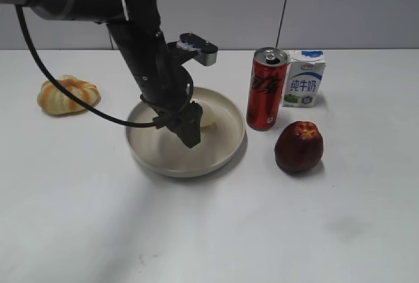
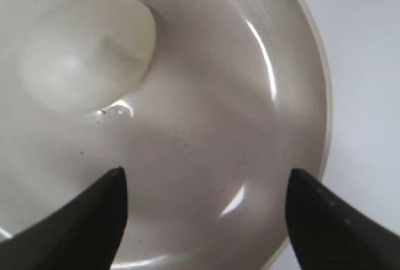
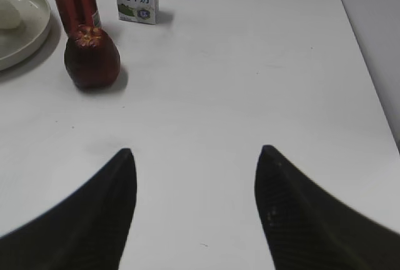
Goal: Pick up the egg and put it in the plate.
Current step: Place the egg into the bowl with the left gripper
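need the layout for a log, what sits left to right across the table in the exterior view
pumpkin-shaped thing → plate with the left gripper over it → red can → milk carton

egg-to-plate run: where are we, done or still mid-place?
Done, as far as it shows: the egg lies inside the plate, clear of the fingers. In hand: nothing. The left gripper is open over the plate, and the right gripper is open above bare table. Left: only pulling the left arm clear.
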Robot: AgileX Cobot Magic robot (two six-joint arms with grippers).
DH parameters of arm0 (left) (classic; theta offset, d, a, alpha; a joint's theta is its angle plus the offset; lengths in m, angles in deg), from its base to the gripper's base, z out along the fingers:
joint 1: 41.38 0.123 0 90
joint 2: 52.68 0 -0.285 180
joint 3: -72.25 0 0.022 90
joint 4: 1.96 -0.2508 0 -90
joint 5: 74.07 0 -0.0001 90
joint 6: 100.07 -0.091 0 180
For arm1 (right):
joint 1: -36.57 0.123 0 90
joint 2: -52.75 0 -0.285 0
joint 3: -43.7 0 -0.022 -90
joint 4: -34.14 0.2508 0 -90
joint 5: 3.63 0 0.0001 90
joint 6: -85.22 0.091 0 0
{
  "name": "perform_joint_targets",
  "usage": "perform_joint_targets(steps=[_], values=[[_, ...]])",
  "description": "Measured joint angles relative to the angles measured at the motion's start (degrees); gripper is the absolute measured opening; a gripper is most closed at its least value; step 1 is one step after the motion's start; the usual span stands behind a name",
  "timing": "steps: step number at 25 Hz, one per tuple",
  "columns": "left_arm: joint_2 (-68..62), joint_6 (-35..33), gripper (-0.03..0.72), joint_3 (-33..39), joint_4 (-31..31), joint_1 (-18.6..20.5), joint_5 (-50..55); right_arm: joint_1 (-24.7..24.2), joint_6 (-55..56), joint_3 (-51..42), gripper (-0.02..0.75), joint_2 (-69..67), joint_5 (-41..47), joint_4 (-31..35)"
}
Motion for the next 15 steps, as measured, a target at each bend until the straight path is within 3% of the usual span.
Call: perform_joint_targets(steps=[7, 15], values=[[7.47, 5.07, 0.582, -0.06, -6.36, 3.12, -0.14, 0.00, 0.00, 0.00, 0.457, 0.00, 0.00, 0.00], [16.00, 22.50, 0.568, -0.12, -12.06, 17.28, 5.90, 0.00, 0.00, 0.00, 0.458, 0.00, 0.00, 0.00]])
